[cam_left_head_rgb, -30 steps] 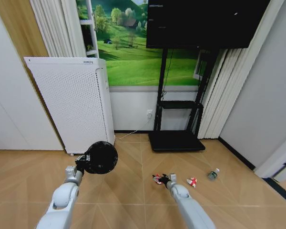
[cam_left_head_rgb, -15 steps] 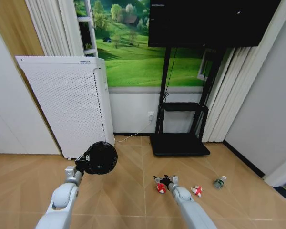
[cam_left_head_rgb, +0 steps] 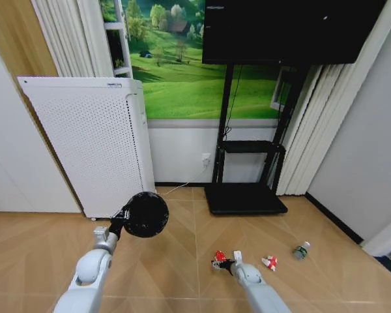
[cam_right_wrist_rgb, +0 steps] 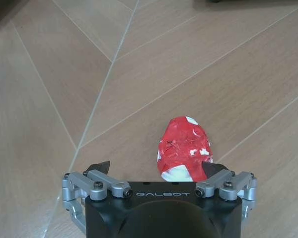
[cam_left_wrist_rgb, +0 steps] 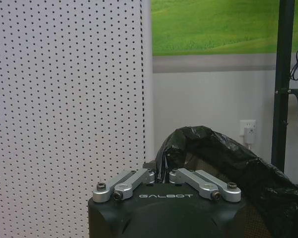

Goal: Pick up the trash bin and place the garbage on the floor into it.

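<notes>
**Trash bin held up at the left, right gripper over a red scrap**

The trash bin (cam_left_head_rgb: 147, 214) is hanging above the wooden floor (cam_left_head_rgb: 313, 287) in the head view, carried by the left gripper (cam_left_head_rgb: 120, 222) in front of the white perforated appliance (cam_left_head_rgb: 94, 143). The right gripper (cam_left_head_rgb: 223, 264) is reaching low over a red-and-white scrap (cam_left_head_rgb: 219, 256); a second scrap (cam_left_head_rgb: 270, 262) and the small bottle (cam_left_head_rgb: 301, 250) are lying farther to the right, well apart from the bin.

In the left wrist view, the left gripper (cam_left_wrist_rgb: 161, 173) is sitting clamped together on the bin's lined rim (cam_left_wrist_rgb: 213, 148); its fingertips are hiding behind the black liner.

In the right wrist view, the right gripper (cam_right_wrist_rgb: 156, 168) is standing spread apart, the red-and-white scrap (cam_right_wrist_rgb: 184, 148) lying between its fingertips, nearer one tip; the scrap's near end is hidden behind the gripper body.
</notes>
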